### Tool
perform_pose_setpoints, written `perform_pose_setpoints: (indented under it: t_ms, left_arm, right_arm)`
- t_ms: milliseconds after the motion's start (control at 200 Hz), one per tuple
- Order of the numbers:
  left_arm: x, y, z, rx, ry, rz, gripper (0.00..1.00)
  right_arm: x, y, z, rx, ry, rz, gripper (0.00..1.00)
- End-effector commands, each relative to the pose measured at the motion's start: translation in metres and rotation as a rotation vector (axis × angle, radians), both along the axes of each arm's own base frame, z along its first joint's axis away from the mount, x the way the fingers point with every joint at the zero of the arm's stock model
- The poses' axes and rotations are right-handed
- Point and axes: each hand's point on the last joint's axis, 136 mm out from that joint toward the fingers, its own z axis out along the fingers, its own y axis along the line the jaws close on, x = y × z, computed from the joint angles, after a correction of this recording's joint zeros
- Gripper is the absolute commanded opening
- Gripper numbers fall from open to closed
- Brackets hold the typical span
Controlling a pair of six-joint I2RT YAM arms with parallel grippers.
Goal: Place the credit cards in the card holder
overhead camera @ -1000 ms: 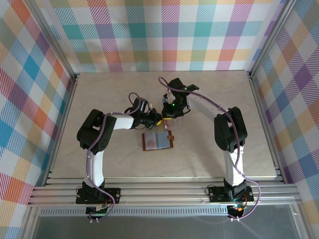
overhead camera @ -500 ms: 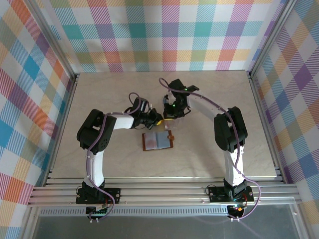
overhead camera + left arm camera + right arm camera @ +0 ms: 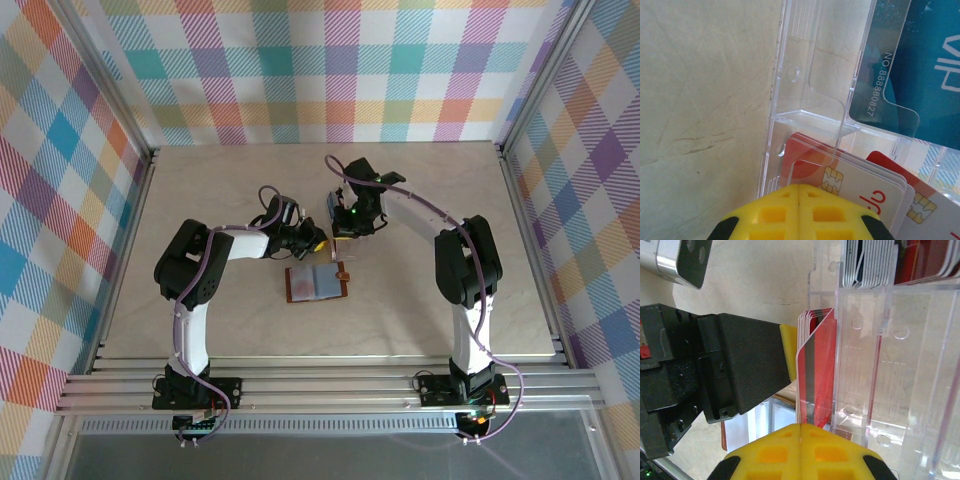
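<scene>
**Item 1: my left gripper (image 3: 799,202).** Clenched. The two yellow fingertips press together along one seam, and nothing shows between them. The tip sits at the end of the clear tray (image 3: 790,75), right at a fan of red-and-white credit cards (image 3: 840,175) with gold chips. In the right wrist view, one black finger of this gripper lies with its yellow tip against the face of an upright red stack.

**Item 2: my right gripper (image 3: 801,442).** Also clenched, with the yellow fingertips meeting at a seam. The front red card (image 3: 815,370), which has a dark stripe, stands directly ahead of the tips. Its lower edge comes down to them. I cannot tell whether that edge is pinched or only close.

**Item 3: remaining cards.** They stand on edge in the tray's compartments. A white-edged stack (image 3: 867,265) and a dark red stack (image 3: 925,260) fill the compartments beyond the red one. A teal card (image 3: 920,60) with printed digits lies behind a clear wall in the next compartment over.

**Item 4: card holder (image 3: 318,283).** It lies open and flat on the tabletop (image 3: 220,330), just on the arm-base side of both grippers. Neither gripper touches it. The cover is brown, a small tab sits at its right edge, and a bluish patch shows on the inner face.
</scene>
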Motion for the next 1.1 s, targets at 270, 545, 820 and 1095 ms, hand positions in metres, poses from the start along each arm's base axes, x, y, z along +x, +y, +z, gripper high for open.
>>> perform_pose_setpoints:
  t_ms: [270,545,820,1095]
  left_arm:
    - [-0.011,-0.004,-0.012,0.037,0.044,-0.026,0.00]
    - [-0.012,-0.004,-0.008,0.044,0.039,-0.031,0.00]
    - [-0.014,-0.004,-0.006,0.040,0.037,-0.036,0.00]
    - [-0.014,-0.004,-0.004,0.042,0.034,-0.042,0.00]
  right_arm:
    - [0.004,-0.020,0.026,0.002,-0.064,-0.071,0.00]
    - [0.004,-0.031,0.039,0.010,-0.091,-0.089,0.00]
    - [0.008,-0.045,0.051,0.008,-0.121,-0.120,0.00]
    - [0.013,-0.052,0.049,-0.024,-0.130,-0.136,0.00]
